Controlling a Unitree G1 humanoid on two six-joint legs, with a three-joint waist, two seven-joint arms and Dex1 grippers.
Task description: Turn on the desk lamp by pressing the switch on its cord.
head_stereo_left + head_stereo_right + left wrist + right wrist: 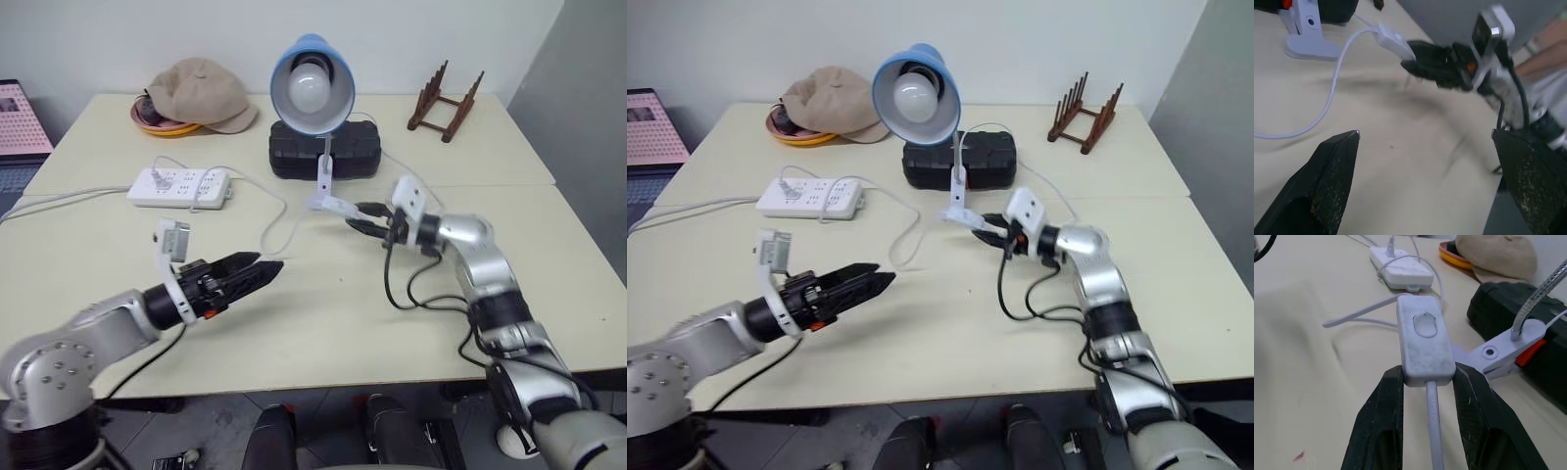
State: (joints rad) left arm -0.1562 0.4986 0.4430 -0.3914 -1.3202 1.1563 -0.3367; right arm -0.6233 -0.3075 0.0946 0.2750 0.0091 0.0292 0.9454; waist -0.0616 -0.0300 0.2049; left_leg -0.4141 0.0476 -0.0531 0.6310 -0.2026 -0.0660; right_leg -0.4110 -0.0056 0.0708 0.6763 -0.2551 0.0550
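Switch [1425,345]: white oblong inline body, oval rocker set in its upper face, rocker facing up and unobstructed. It is lifted clear of the desk [323,323], pinched by its sides at the near end between the two black fingers of the right gripper [364,219]. The thin white cord [1433,428] leaves the switch between those fingers.

Progress, judged from the frames: the switch is grasped and presented; the press itself is not done. The bulb appears unlit, though I cannot be sure against its plain white glass. What is left is to push the rocker.

Left gripper [257,266]: fingers spread wide, holding nothing, hovering above the desk and pointing toward the right gripper, well apart from the switch. Likely it is the one meant to do the pressing, since the right is occupied.

Farther back, the cord loops over the desk toward the white power strip [179,186] at the left. Desk lamp [312,86]: light-blue round shade, large white globe bulb facing the robot, flexible stem rising from a white clip-style base [323,181] just in front of a black box [325,149]. At the far edge lie a beige cap [201,93] on a dish and a wooden rack [446,98].
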